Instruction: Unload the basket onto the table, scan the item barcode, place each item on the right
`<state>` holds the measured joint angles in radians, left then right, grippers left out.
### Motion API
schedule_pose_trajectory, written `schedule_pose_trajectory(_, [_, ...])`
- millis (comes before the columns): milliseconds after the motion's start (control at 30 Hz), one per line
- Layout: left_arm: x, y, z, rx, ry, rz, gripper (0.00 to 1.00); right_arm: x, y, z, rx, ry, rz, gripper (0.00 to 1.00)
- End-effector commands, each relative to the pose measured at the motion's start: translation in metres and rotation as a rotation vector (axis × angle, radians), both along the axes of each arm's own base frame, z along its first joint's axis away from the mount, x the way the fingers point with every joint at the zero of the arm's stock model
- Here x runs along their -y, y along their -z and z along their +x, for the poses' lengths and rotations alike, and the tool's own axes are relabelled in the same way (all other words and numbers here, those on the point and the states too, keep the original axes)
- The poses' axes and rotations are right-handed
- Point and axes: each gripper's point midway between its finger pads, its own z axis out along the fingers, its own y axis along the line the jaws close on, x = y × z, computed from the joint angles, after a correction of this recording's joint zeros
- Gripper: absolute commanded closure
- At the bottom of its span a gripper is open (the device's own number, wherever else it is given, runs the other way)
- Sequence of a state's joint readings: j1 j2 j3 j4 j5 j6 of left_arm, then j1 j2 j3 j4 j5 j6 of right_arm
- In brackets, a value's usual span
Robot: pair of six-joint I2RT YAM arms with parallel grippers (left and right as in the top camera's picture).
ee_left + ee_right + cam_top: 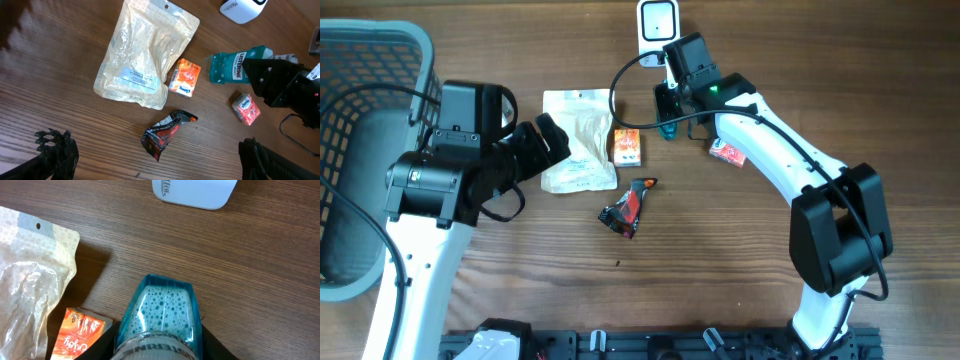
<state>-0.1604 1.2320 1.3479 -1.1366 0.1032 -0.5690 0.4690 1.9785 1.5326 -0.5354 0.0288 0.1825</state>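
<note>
Near the far edge of the wooden worktop (720, 240), the teal mouthwash bottle (231, 67) stands upright just in front of the white scanner (658, 22), with its flat base down on the table and a gap of bare wood between them. The right gripper (667, 112) has the bottle between its dark fingers (109, 342). In the right wrist view they sit narrow and close against both sides of the bottle, gripping it near the label end. An orange tissue pack (627, 146) lies just beside the bottle on its left, and a clear pouch (577, 140) with a hang hole lies flat next to that pack. A small red and white pack (727, 151) rests on the other side of the bottle, partly under the right arm. A crumpled dark snack wrapper (628, 206) lies nearer the middle of the worktop, apart from the others. The left gripper (545, 145) hovers by the pouch with its fingers spread wide, holding nothing. A grey mesh basket (360, 60) stands at the left edge.
</note>
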Motion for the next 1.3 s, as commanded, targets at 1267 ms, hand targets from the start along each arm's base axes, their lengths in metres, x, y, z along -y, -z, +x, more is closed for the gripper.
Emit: schedule_pose_trajectory(1267, [0.001,-0.004,0.001,0.013,0.013,-0.004,0.0,0.06,-0.063,0.01,0.045,0.125,0.093,0.76])
